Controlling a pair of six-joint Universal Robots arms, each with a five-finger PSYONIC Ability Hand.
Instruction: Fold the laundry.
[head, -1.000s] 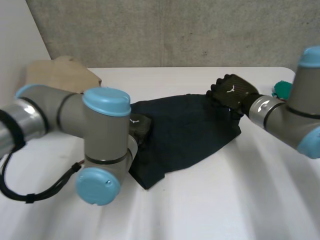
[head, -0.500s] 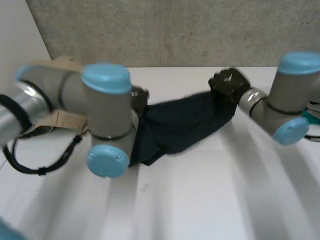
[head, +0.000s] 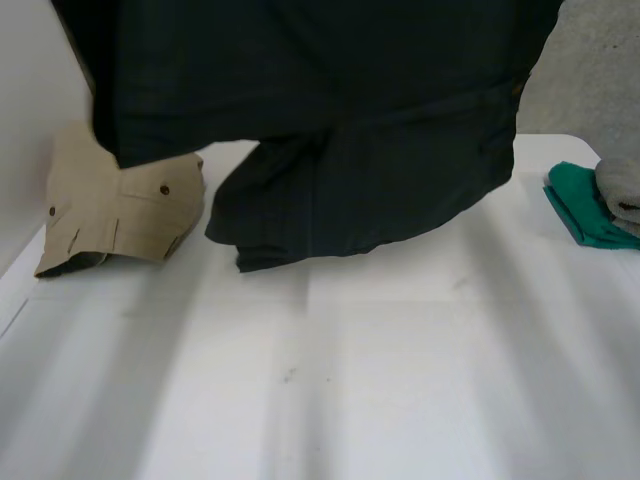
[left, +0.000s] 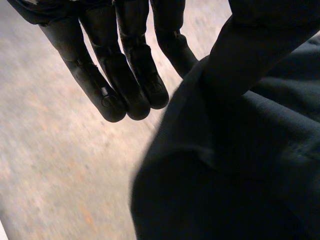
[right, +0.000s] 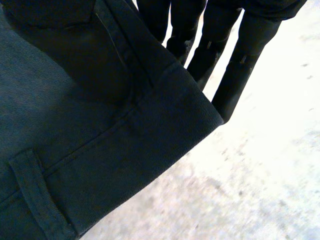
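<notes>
White table (head: 400, 380) | dark garment (head: 370, 180) hangs over it | L hand (left: 132, 75) pinches edge w/ thumb | R hand (right: 242, 60) pinches waistband corner

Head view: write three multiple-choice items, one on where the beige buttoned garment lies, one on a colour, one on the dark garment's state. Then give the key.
1. Where on the white table does the beige buttoned garment lie?
A: at the far left side. B: in the middle. C: at the near edge.

2. What colour is the folded cloth under the grey cloth?
A: red. B: green. C: yellow.

3. What state is the dark navy garment in?
A: spread flat. B: folded in a stack. C: held up and hanging.

Key:
1 A, it sits at the table's far left.
2 B, it shows teal green at the right edge.
3 C, it hangs down from above, and the right hand pinches its waistband.
</notes>
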